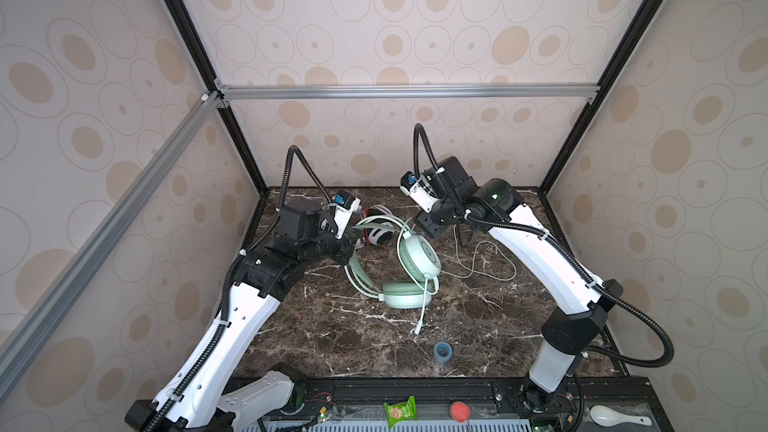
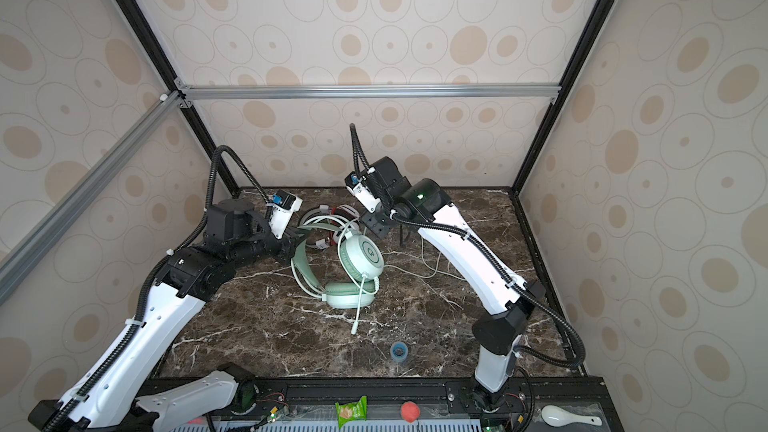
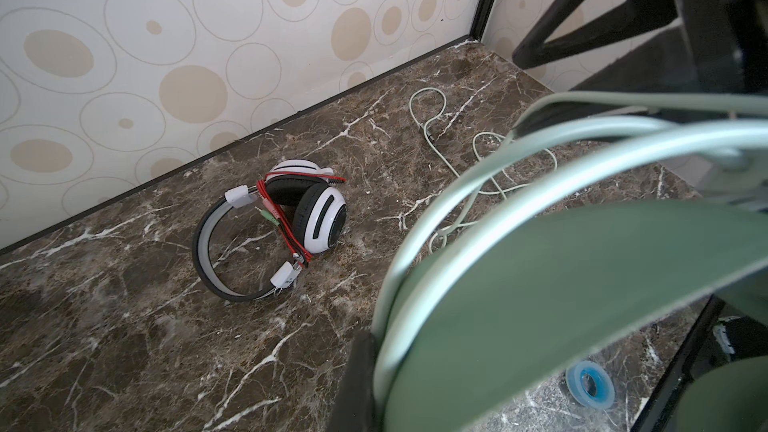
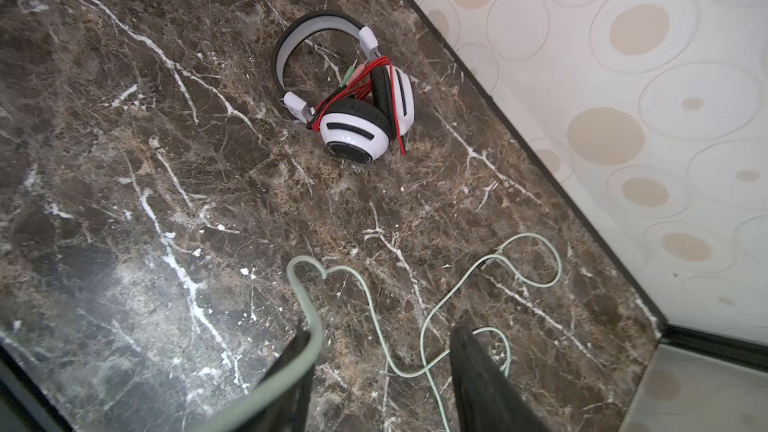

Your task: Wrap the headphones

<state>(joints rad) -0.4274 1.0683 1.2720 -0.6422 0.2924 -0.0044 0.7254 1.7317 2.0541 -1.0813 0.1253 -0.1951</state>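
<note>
- In the air over the middle of the brown veined marble tabletop (image 1: 332,338): the mint green over-ear plastic headphones (image 1: 417,259), lifted at the band, with one cup hanging low toward the front edge and the other tipped up to show its round outer face.
- Pinched at the broad padded headband (image 3: 561,284) by the left gripper (image 1: 352,244), fingers closed tight on it (band filling most of the left wrist view).
- Long axis running from the gripped crown at back-left down to the cups at front-right.
- Trailing from the set toward the right arm: the thin pale whitish-green cable (image 4: 457,292), slack, in loose loops flat on the marble, not yet wound.
- Just above those loops: the right gripper (image 4: 384,336), fingers spread apart and clamping nothing (one strand draped against a finger, no pinch on it).
- Probably light to handle: rigid at the cups, springy at the band, so best steadied at the band.
- Limp, smooth cable, apt to slip and uncoil (best taken close to the cup and wound under slight tension).
- Beyond the mint set, near the patterned wall (image 3: 166,35): the white-and-black over-ear headphones (image 3: 320,218), lying on their side, with thin red cable (image 4: 357,84) already bundled round them.
- Near the front edge, a small blue tape roll (image 1: 443,351), apart from everything else.
</note>
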